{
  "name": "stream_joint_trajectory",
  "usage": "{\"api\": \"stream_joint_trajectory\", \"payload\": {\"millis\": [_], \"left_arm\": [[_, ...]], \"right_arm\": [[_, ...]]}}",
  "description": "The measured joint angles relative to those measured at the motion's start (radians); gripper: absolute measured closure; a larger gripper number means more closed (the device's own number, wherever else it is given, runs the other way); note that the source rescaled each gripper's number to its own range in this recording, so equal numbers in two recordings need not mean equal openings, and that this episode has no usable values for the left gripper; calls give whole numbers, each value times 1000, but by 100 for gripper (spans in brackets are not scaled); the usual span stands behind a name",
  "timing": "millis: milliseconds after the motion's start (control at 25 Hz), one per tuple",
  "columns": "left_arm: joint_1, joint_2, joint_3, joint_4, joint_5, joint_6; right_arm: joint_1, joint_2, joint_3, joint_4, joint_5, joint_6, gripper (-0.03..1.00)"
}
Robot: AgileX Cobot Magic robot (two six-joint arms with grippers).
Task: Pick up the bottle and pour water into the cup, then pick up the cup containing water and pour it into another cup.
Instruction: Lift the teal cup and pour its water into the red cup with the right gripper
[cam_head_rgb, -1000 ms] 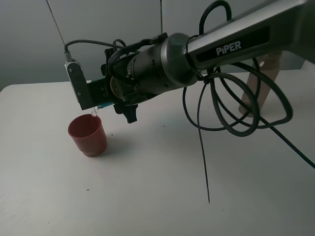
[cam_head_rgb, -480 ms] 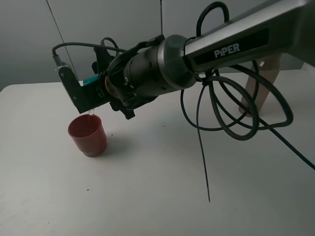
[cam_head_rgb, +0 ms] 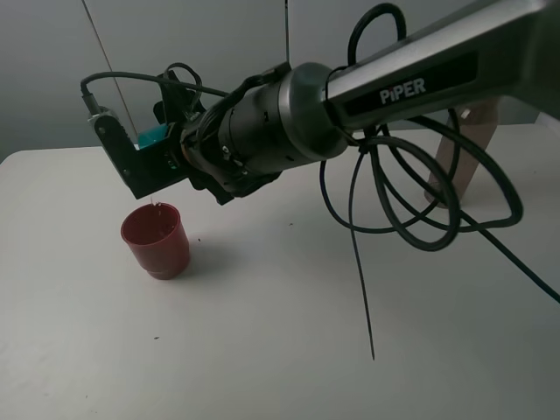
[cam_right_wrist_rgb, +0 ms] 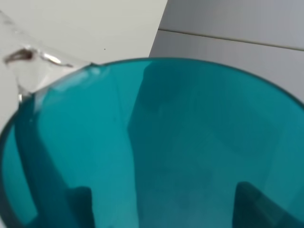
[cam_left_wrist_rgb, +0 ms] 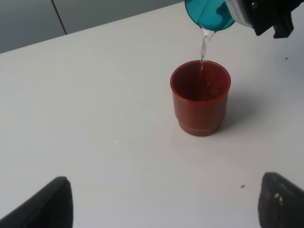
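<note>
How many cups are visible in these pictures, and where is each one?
2. The red cup stands upright on the table. The teal cup is held tilted in the right pincer above it, pouring water into it. No others are seen.

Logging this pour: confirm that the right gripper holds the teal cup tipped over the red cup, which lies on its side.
Not quite. The red cup stands upright, as the left wrist view shows. The right gripper does hold the teal cup tipped over it, water streaming in.
</note>
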Motion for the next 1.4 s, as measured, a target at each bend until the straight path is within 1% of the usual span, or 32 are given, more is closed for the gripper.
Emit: {"api": "stream_joint_trajectory", "payload": {"millis": [200,520,960,1200,1360,1400], "left_arm": [[0,0,0,0,0,0],[0,0,0,0,0,0],[0,0,0,0,0,0],[0,0,0,0,0,0],[0,0,0,0,0,0],[0,0,0,0,0,0]], "right_arm": [[4,0,0,-8,0,4,93],[4,0,0,-8,0,-42,93],[4,0,0,-8,0,-168,93],[4,0,0,-8,-18,-171,93],[4,0,0,-6,-56,-105,93],[4,-2,0,13,-70,-94,93]]}}
